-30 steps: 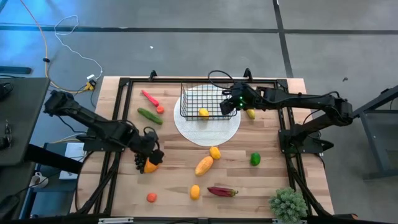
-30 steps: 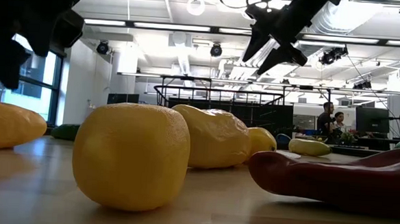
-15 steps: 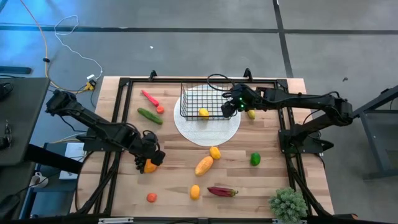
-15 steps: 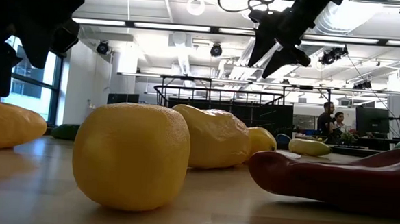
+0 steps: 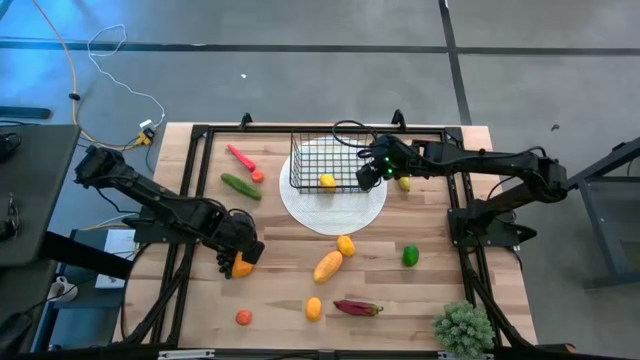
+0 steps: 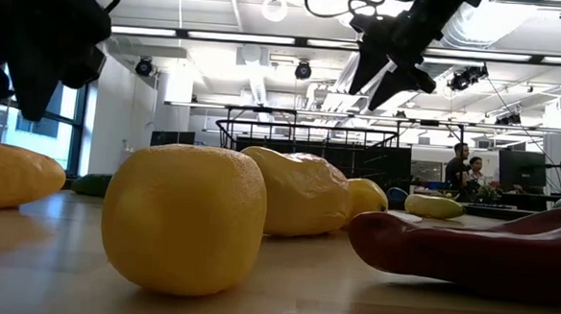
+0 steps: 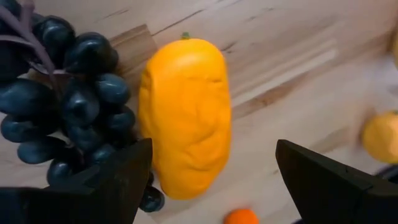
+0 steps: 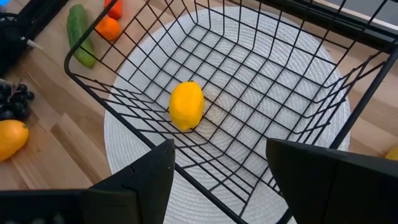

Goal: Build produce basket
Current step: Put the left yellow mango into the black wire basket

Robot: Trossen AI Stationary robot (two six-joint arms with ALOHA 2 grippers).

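Observation:
The black wire basket (image 5: 325, 163) stands on a round white plate (image 5: 333, 205) at the table's far middle, with one lemon (image 8: 186, 106) on its floor. My right gripper (image 5: 368, 170) hovers open above the basket's right side (image 8: 221, 152). Near the table's left edge an orange mango (image 7: 183, 115) lies on the wood beside dark grapes (image 7: 62, 93). My left gripper (image 5: 240, 255) points down over them, open. Its fingers (image 7: 214, 149) stand on either side of the mango, clear of it.
Loose produce lies across the table: a cucumber (image 5: 240, 185) and red pieces (image 5: 240, 157) far left, a yellow fruit (image 5: 403, 183) right of the basket, a mango (image 5: 328, 266), lemons (image 5: 345, 245), a green pepper (image 5: 410, 255), a red pepper (image 5: 357, 308). A spiky plant (image 5: 463, 328) stands near right.
My left gripper has rolled about its own line and tipped steeper over the mango while staying open. The mango and the grapes have not moved.

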